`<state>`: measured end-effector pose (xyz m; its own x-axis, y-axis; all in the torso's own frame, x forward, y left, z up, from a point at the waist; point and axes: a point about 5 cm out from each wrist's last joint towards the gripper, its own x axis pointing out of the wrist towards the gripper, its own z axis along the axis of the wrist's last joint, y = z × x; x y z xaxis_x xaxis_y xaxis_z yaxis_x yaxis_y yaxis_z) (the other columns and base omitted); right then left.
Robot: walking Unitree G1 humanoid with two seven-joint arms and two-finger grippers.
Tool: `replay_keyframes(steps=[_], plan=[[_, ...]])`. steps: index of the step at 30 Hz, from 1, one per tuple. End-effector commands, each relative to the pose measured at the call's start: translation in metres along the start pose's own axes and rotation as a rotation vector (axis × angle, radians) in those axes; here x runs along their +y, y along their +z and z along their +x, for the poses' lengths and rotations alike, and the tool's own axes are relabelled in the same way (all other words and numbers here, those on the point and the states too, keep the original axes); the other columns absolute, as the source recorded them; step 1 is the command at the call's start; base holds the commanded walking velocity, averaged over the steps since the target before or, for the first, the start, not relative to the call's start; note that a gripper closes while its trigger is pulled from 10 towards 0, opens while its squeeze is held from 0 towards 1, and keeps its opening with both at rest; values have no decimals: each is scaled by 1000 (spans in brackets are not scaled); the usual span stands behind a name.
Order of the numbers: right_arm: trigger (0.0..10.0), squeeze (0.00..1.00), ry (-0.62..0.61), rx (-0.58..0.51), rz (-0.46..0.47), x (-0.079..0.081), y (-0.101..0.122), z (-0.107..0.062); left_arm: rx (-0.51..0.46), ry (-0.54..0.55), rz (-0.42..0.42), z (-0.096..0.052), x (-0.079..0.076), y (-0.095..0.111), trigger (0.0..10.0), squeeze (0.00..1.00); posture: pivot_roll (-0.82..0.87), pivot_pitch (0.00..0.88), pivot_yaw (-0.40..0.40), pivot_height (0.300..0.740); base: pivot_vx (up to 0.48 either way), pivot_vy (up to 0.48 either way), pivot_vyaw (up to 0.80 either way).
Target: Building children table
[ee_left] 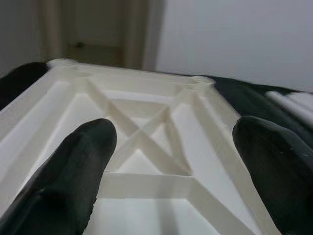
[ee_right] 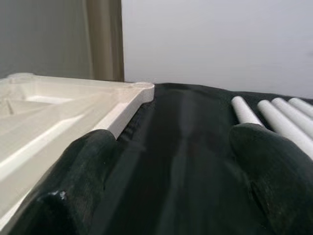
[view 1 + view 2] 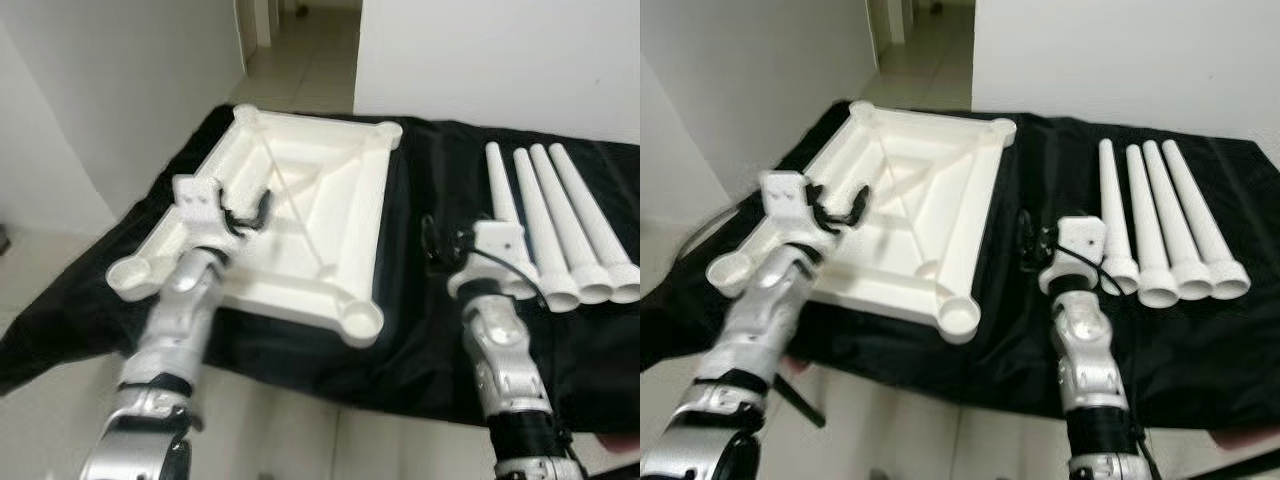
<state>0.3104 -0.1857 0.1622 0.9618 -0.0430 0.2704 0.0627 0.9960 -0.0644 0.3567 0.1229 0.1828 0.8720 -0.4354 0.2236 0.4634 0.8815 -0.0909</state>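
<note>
On top of a black cloth [image 3: 420, 340] spread over a low surface, the white tabletop [image 3: 300, 215] lay upside down, its ribbed underside and corner sockets facing up. Off to the robot's right, four white legs [image 3: 560, 235] sat side by side on the same cloth, pretty much touching each other, wide ends toward the robot. The left tool [image 3: 245, 215] hung over the tabletop's near left part, fingers [image 1: 73, 171] spread apart and gripping nothing, with the cross ribs visible between them. The right tool [image 3: 1030, 240] hovered over bare cloth between the tabletop's edge and the legs, also released, fingers [image 2: 78, 181] wide with nothing between them.
</note>
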Motion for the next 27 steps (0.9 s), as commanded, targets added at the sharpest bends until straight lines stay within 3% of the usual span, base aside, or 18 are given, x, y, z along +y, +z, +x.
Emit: replay_keyframes(steps=[1, 5, 18, 27], plan=[[10000, 0, 21, 1, 9, 6, 0, 1, -5, -15, 19, -3, 6, 2, 10000, 0, -20, 0, 10, 740, 0, 368, 0], [10000, 0, 24, 7, 10, 7, -1, 1, -3, -10, 7, -3, 5, 2, 10000, 0, -13, 0, 2, 740, 0, 276, 0], [10000, 0, 21, 10, 7, 2, 2, 9, 6, -59, -52, 13, -7, 8, 10000, 0, -28, 0, -29, 740, 0, 0, -800], [10000, 0, 19, 4, 1, 5, 2, 8, -24, 4, -34, 17, 0, 13, 10000, 0, -27, 8, -3, 740, 0, 0, 0]])
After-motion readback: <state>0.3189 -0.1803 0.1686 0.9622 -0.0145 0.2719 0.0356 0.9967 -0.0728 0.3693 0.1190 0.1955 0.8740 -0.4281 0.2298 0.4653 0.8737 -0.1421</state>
